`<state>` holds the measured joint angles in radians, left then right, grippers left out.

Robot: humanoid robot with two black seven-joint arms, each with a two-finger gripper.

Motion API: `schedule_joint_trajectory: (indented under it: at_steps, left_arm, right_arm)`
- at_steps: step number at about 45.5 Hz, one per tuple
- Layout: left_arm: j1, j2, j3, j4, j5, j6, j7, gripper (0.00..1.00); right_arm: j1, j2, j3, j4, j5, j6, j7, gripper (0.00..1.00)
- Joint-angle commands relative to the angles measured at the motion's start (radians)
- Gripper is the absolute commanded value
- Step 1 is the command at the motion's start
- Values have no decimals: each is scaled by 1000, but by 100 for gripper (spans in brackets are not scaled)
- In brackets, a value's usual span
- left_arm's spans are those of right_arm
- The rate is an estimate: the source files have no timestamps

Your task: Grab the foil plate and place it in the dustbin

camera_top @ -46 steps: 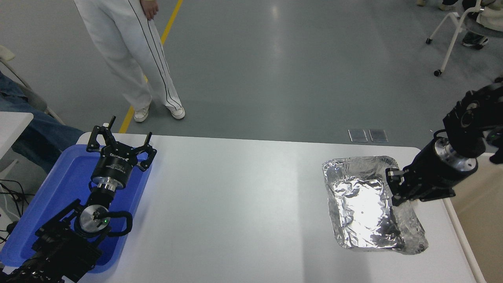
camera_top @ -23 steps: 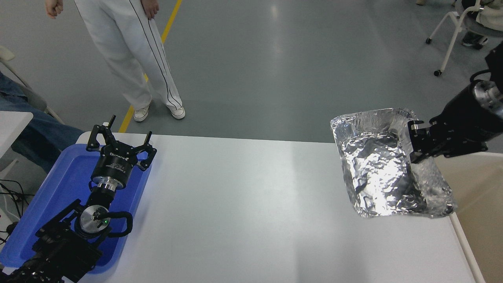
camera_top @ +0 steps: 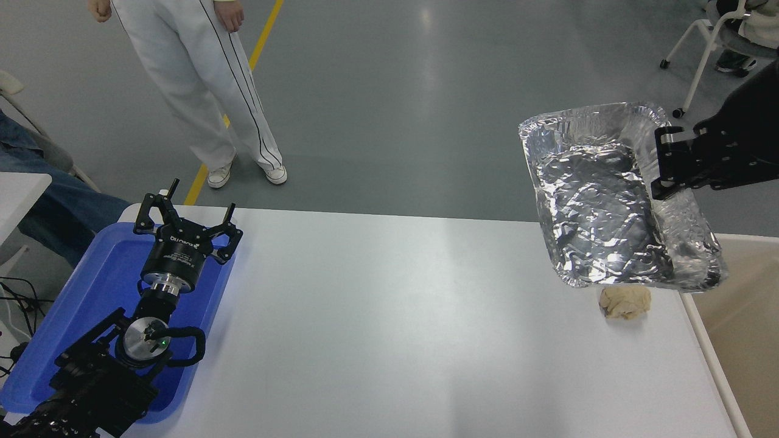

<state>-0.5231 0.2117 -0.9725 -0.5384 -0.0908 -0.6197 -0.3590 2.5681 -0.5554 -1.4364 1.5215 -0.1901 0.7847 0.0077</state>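
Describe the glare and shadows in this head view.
Head view: a soft light band runs across the white table; the foil plate shows small dense glints over most of its surface; the tan lump casts a faint shadow; everything looks sharp.

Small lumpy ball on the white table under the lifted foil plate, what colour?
Pale tan, beige-cream lumpy ball, clearest in the head view.

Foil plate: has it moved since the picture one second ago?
Yes. The foil plate, gripped by the right gripper, has risen off the white table and now hangs over its right end, uncovering a tan lumpy ball.
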Motion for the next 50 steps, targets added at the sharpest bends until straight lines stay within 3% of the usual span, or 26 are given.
schedule_joint_trajectory:
  at_steps: [1,13,29,50]
  left_arm:
    - [0,0,0,1,-1,0,-1,100]
    - [0,0,0,0,-1,0,-1,100]
    - [0,0,-2,1,-1,1,-1,100]
    - [0,0,-3,0,-1,0,-1,100]
  right_arm:
    - [-9,-107,-90,-6,-69,1,-2,0]
    - [-5,-167,-257,-20,-138,1,-2,0]
    - [0,-350,-323,-83,-282,1,-5,0]
    - [-35,-408,-354,-191,-287,1,-5,0]
